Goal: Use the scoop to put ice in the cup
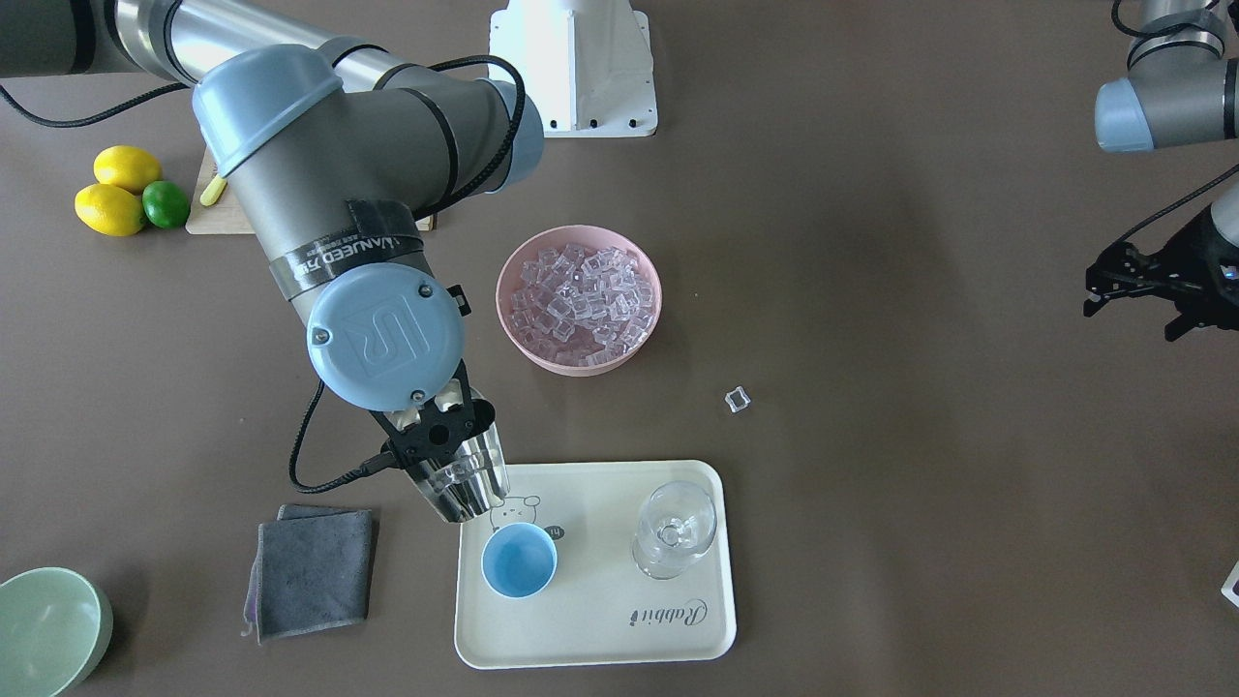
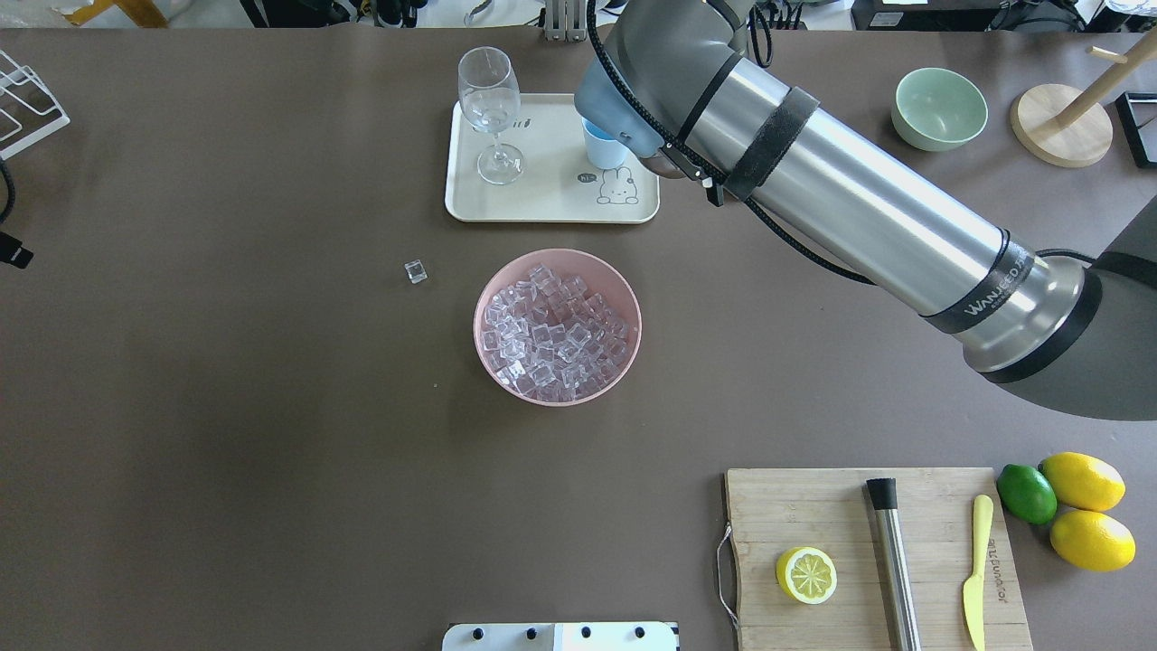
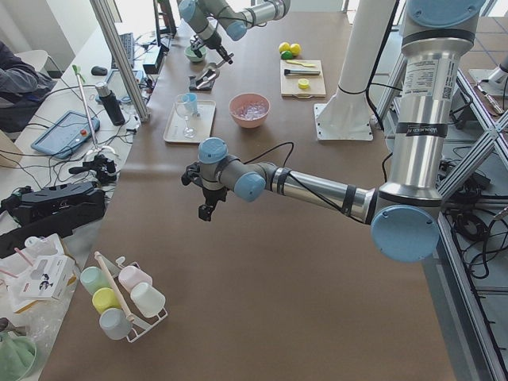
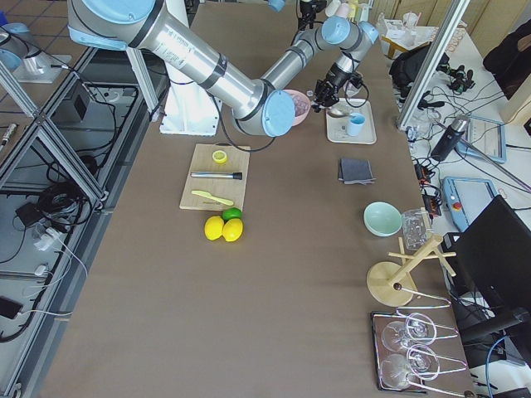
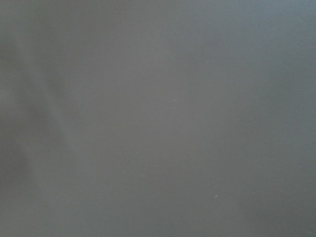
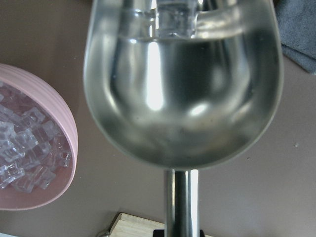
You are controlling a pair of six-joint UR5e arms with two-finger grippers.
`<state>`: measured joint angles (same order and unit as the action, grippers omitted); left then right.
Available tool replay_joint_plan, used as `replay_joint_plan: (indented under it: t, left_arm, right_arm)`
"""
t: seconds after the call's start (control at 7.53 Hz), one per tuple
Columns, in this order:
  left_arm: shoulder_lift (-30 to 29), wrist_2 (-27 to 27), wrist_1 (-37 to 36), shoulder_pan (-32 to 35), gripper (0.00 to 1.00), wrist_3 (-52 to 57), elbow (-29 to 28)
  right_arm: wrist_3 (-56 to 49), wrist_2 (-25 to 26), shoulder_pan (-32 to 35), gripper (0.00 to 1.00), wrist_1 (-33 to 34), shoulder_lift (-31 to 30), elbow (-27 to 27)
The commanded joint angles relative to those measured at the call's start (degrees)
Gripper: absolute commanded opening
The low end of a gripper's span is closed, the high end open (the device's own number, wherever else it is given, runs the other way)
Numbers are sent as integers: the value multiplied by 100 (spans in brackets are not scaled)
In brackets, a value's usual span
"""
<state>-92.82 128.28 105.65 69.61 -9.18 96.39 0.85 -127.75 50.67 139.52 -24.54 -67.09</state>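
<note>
Scoop (image 6: 182, 98) w/ ice (image 6: 173, 19) inside — pinched by rt hand (image 1: 438, 441) — just beside cup (image 1: 520, 560).

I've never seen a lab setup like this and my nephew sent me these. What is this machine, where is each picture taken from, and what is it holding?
It is a robot with two arms at a brown table. Four fixed cameras look from above, across the table and each end; two more sit on the wrists. The right gripper holds a steel scoop with an ice cube in it, close to the blue cup on a cream tray with a wine glass. A pink bowl holds most of the ice; one stray cube lies on the table. The left gripper hangs aside, empty.
</note>
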Motion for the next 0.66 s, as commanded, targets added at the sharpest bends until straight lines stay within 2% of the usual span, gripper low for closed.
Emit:
replay_joint_plan:
  t: [0.0,0.13,0.27,0.53]
  left_arm:
    - [438,457,-457,674,98,-14,3]
    - [554,1001,-484,938,98,-75,-137]
    - [555,1232,-832,1202,98,-76,-225]
    - [660,1244,-1187,1615,98,-67,-156]
  right_arm:
    - [-269,145,-4,0,129,317,405]
    - [-331,154,-4,0,129,449,599]
    - [-331,215,-4,0,120,476,653]
    - [-567,250,-5,0,85,319,427]
